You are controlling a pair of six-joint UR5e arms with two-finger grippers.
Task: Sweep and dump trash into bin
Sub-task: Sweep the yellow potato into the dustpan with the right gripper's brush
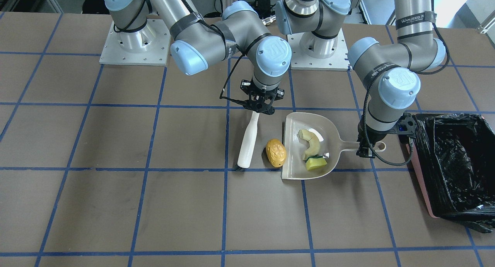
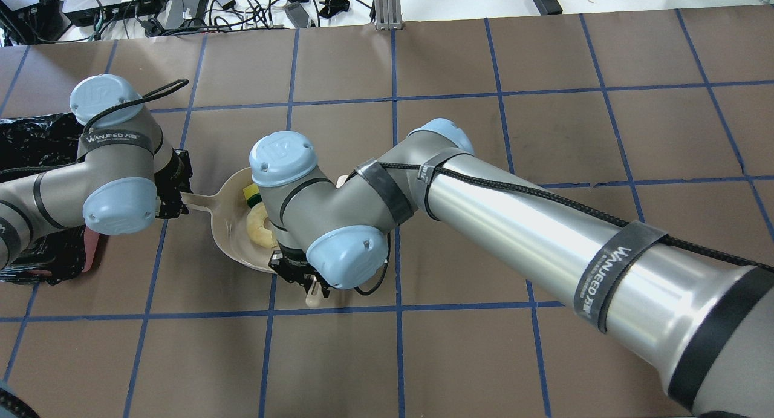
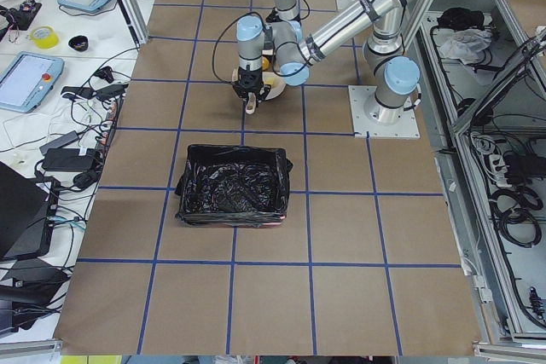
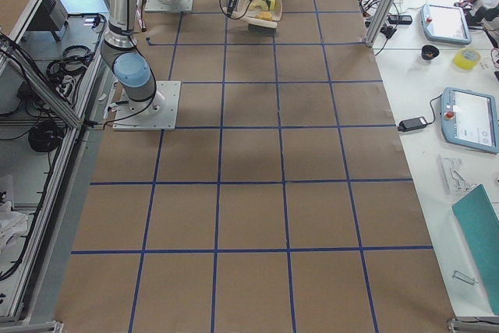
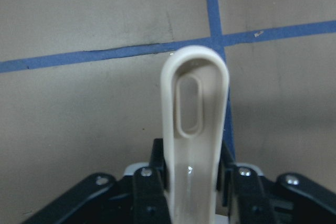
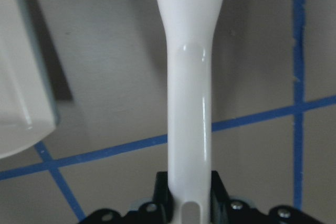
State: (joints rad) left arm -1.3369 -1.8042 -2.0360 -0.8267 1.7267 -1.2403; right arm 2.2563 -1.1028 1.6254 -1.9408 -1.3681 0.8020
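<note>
The beige dustpan (image 1: pixel 294 159) lies on the table and holds the cream ring-like piece (image 1: pixel 311 142) and the yellow sponge wedge (image 1: pixel 316 164). The golden-brown lump (image 1: pixel 275 152) lies on the table just outside the pan's open edge. The white brush (image 1: pixel 248 140) stands on the lump's other side, close to it. My right gripper (image 1: pixel 260 107) is shut on the brush handle (image 6: pixel 189 77). My left gripper (image 1: pixel 367 148) is shut on the dustpan handle (image 5: pixel 194 129). The pink bin (image 1: pixel 419 182), lined with a black bag (image 1: pixel 456 159), stands beside my left gripper.
The table is brown with a blue tape grid. Both arm bases (image 1: pixel 133 43) are bolted along the robot's edge. In the overhead view, my right arm's elbow (image 2: pixel 284 164) hides the lump and part of the pan; the bin's bag (image 2: pixel 36 143) shows at the left edge.
</note>
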